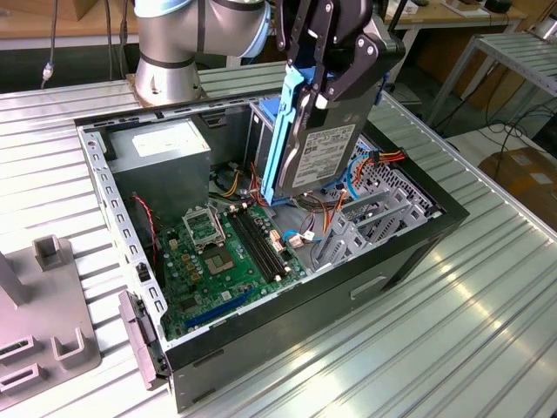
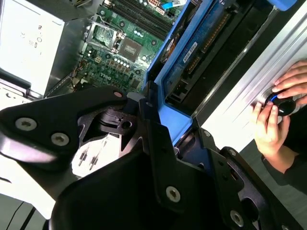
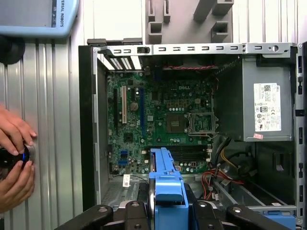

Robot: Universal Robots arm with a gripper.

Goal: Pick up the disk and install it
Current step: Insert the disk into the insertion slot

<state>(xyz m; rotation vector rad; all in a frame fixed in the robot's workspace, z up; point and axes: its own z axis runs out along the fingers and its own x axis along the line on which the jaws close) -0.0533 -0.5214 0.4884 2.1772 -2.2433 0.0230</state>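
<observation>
- Nearest in the exterior view: ribbed metal worktop (image 1: 418, 348), grey fixture block (image 1: 43, 322) on it at the exterior view's left.
- In the first wrist view, a person's hands (image 3: 14, 184) on the worktop just beside the case's outer wall, wrapped round a small dark device (image 3: 12, 157) with a blue light.
- Open computer case (image 1: 287, 322) on its side on the worktop, side panel off.
- Green motherboard (image 1: 226, 252) flat on the case floor, memory slots and CPU socket in sight.
- Over the case's far part: claw (image 1: 320, 87) closed on the disk (image 1: 326, 157), black fingers either side of its upper end.
- Disk on edge, a little tilted, white label facing the exterior camera, blue side rail (image 1: 283, 131) on the left edge.
- Lower end of the disk, in the exterior view, in line with the orange and red cables (image 1: 326, 213); how high it is, and touching anything there or not, cannot tell.
- Further back, grey power supply (image 1: 161, 157) with a white sticker, in the case's far corner at the exterior view's left.
- Farthest: robot arm base (image 1: 170, 52) at the worktop's rear.
</observation>
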